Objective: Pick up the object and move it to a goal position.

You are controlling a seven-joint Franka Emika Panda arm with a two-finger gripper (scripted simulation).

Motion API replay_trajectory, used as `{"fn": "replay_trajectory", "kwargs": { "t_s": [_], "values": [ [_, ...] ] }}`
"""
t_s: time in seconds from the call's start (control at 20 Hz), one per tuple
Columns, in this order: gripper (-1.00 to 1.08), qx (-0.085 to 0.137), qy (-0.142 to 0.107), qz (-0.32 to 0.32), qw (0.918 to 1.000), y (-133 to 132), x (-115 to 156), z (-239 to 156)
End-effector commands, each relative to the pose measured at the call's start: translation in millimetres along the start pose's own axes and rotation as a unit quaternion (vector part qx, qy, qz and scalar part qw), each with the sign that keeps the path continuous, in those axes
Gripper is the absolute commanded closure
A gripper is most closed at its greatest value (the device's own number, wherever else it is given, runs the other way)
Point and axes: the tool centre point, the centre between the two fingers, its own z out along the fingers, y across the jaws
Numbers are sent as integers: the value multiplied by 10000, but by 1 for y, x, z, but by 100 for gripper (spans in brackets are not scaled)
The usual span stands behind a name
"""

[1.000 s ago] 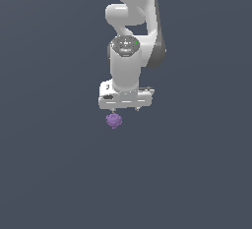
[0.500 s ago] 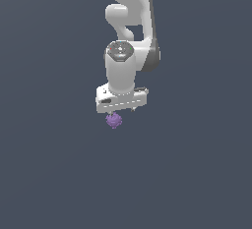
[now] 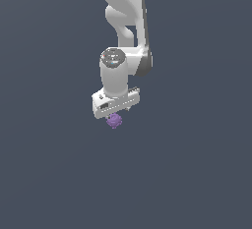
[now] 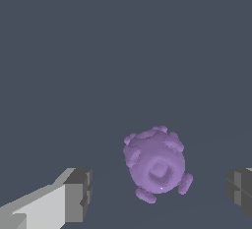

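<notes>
exterior view: the white franka arm reaches down from the top of the frame over a plain dark grey-blue worktop, its wrist pointing straight down, and the gripper sits just above the purple knobby lump, which lies on the worktop right under the gripper's flat white body, slightly toward the exterior view's left of the arm's column. from here the lump looks far smaller than the gripper body, and the fingertips are too small and too hidden behind the body to make out, so whether they touch the lump cannot be told from this view. the wrist view gives the clearer answer: the gripper is spread wide, with one grey pad on its white finger at one side and the other grey pad just entering the frame at the opposite side. the purple lump lies in the gap between them, roughly round, covered in short stubby knobs, with a faint square facet on the side that faces the camera. it touches neither pad; a clear strip of worktop shows on both sides of it, and it sits about as near one pad as the other. nothing else lies on the worktop
</notes>
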Motion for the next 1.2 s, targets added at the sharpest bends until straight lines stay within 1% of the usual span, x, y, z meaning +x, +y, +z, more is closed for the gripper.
{"fn": "replay_trajectory", "kwargs": {
  "t_s": [0.0,0.3,0.55,0.85,1.15],
  "values": [
    [-92,-4,16,-301,9995,3,-5,7],
    [-92,-10,49,-910,9958,10,-14,21],
    [-92,-14,70,-1253,9921,13,-20,28],
    [-92,-17,83,-1467,9891,15,-23,33],
    [-92,-16,82,-1473,9890,15,-24,35]
  ]
}}
